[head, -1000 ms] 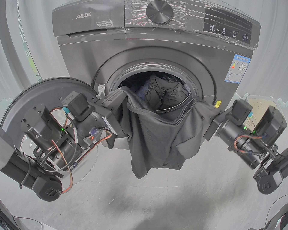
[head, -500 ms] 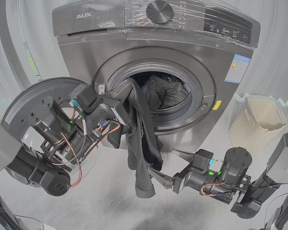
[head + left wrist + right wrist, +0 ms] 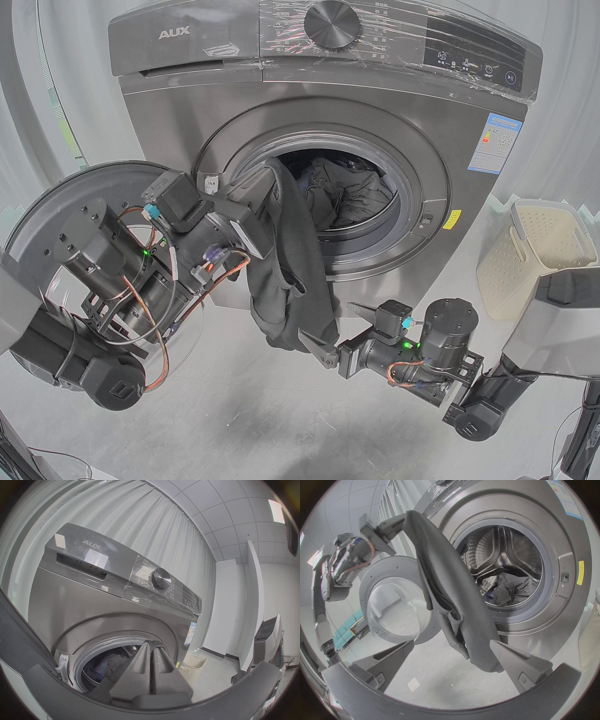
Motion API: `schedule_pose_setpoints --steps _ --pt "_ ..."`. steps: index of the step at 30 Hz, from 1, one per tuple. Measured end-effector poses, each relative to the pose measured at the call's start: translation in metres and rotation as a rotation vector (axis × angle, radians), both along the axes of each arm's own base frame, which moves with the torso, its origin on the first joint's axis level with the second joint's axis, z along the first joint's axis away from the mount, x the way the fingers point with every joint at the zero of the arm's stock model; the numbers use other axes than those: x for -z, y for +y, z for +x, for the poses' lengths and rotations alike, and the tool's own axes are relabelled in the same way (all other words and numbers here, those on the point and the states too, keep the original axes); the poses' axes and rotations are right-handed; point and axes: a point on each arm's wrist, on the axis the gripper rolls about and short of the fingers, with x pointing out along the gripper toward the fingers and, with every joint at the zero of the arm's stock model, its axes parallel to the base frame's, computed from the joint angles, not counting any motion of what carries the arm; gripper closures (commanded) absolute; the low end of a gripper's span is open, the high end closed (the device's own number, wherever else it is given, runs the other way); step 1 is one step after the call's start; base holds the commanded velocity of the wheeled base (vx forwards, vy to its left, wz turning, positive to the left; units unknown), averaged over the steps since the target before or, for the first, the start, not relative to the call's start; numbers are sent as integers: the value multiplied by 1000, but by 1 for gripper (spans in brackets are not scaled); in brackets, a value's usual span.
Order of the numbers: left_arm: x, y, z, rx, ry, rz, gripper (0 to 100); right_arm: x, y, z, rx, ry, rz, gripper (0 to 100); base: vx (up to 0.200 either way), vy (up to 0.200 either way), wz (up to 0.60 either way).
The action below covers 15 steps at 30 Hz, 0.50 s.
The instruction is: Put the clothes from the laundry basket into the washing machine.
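left gripper: (image 3: 265,176) pads pressed together on the top edge of the dark garment (image 3: 300,262), held at the left rim of the drum opening.
garment: hangs from that pinch, down past the opening's lower lip and clear of the floor. Most of it is outside the washing machine (image 3: 187,125).
right gripper: (image 3: 330,325) fingers spread, holding nothing. It sits low at the garment's hanging end, probably to gather the tail and lift it in. I can't tell whether it touches the cloth.
drum: dark clothes (image 3: 344,187) already lie inside, with room above them.
door: (image 3: 103,181) swung fully open on the robot's left, behind the left arm.
laundry basket: (image 3: 537,250) on the floor at the right, well apart; contents not visible.
obstruction: the opening's lower lip, where the dangling tail could snag.
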Motion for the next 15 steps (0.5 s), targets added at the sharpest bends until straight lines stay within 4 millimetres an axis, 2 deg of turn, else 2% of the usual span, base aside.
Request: schedule_pose_setpoints --steps 7,15 --pt "-3 1 -2 1 -8 -5 100 11 11 23 20 -12 11 0 0 0 0" --pt "-5 1 -3 2 -13 -8 100 12 32 49 24 -68 62 0 0 0 0"
